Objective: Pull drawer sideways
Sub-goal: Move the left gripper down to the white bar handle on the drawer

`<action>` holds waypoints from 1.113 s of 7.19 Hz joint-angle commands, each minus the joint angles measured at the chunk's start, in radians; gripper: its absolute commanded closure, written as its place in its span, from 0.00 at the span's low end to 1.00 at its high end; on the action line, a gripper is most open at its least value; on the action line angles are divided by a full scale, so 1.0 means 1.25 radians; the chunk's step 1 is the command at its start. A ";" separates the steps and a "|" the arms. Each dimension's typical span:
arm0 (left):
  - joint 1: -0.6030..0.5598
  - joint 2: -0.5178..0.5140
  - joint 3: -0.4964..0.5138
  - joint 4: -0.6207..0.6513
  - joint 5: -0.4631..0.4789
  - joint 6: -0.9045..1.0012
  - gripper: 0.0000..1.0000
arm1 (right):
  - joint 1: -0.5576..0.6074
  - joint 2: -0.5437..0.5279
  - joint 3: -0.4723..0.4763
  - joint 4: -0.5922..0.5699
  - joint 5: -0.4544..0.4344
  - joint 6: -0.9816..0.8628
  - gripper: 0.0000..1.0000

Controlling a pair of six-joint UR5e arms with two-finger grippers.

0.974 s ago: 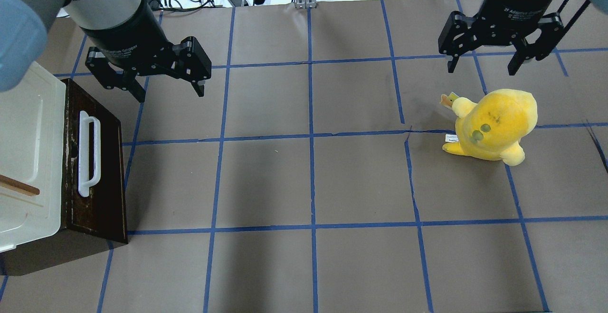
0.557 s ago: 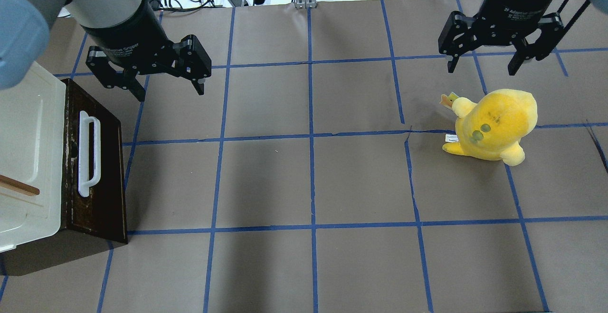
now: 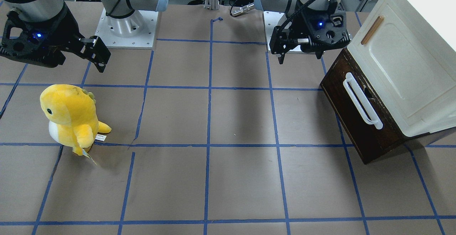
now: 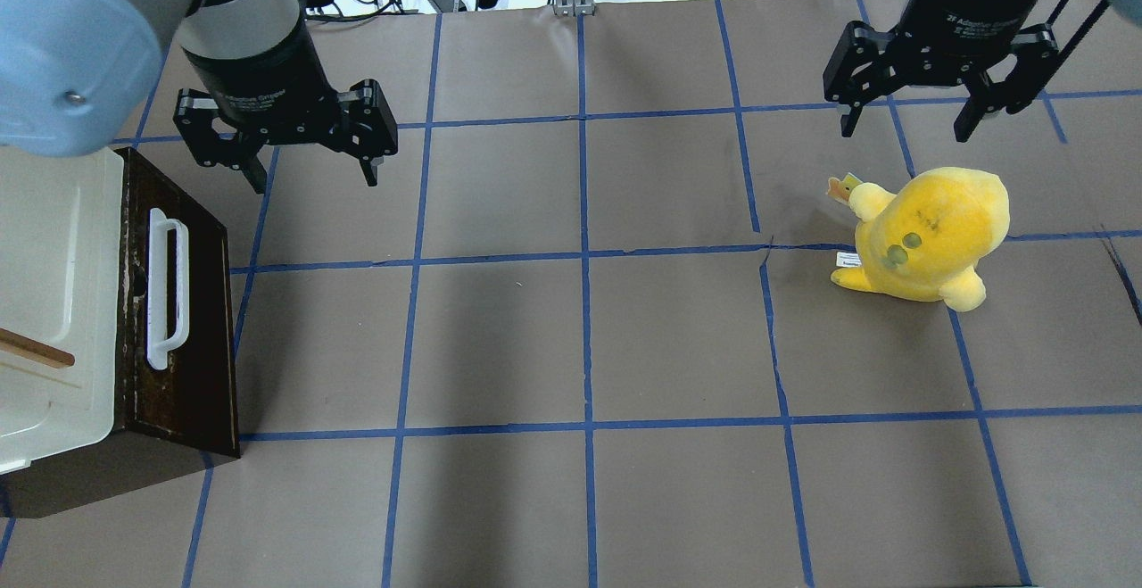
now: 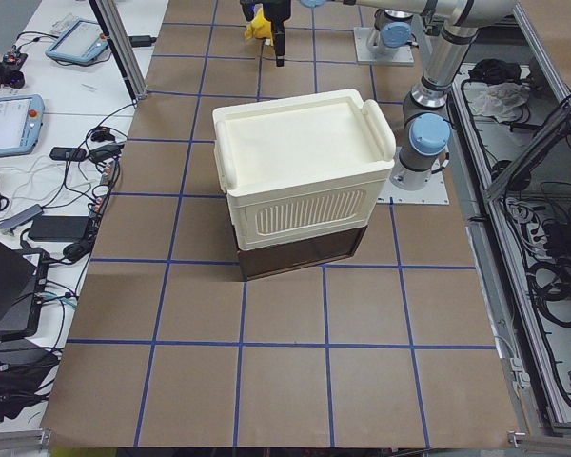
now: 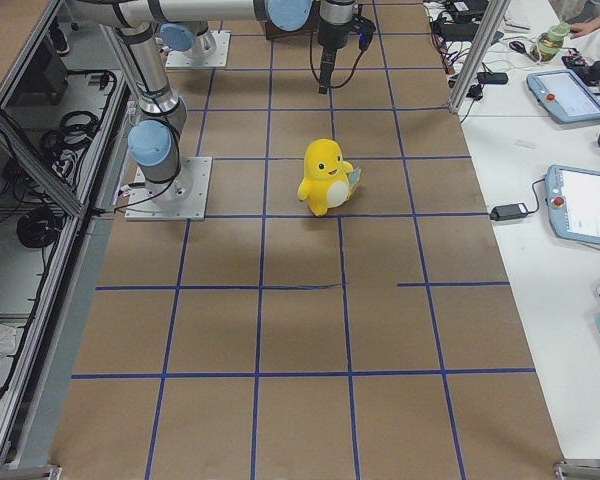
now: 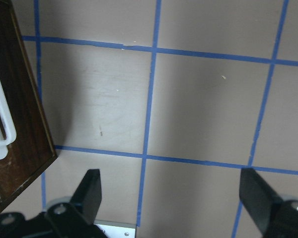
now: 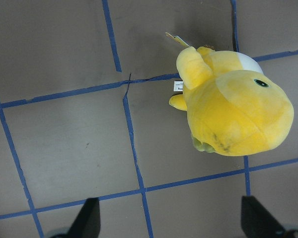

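The drawer (image 4: 192,320) has a dark brown front and a long white bar handle (image 4: 166,289). It sits under a cream-white cabinet (image 4: 53,285) at the table's left edge, and none of its pale interior shows. It also shows in the front view (image 3: 351,115) and the left wrist view (image 7: 20,124). My left gripper (image 4: 314,179) is open and empty, hanging above the table just beyond the drawer's far corner, apart from the handle. My right gripper (image 4: 904,131) is open and empty, above and behind a yellow plush toy (image 4: 928,231).
The plush toy (image 3: 71,117) stands on the right half of the table, below the right wrist camera (image 8: 233,109). The cabinet door has a small wooden handle (image 3: 372,30). Brown paper with a blue tape grid covers the table. Cables lie past the far edge.
My left arm has swung so its blue elbow joint now fills the top-left corner, and the left gripper has turned more square to the table. The right arm, drawer and toy have not moved.
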 commanded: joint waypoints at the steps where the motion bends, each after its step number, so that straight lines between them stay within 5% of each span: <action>1: -0.027 -0.068 -0.010 -0.007 0.119 -0.059 0.00 | -0.001 0.000 0.000 0.000 0.000 0.000 0.00; 8: -0.034 -0.175 -0.216 -0.005 0.442 -0.187 0.00 | 0.001 0.000 0.000 0.000 0.000 0.000 0.00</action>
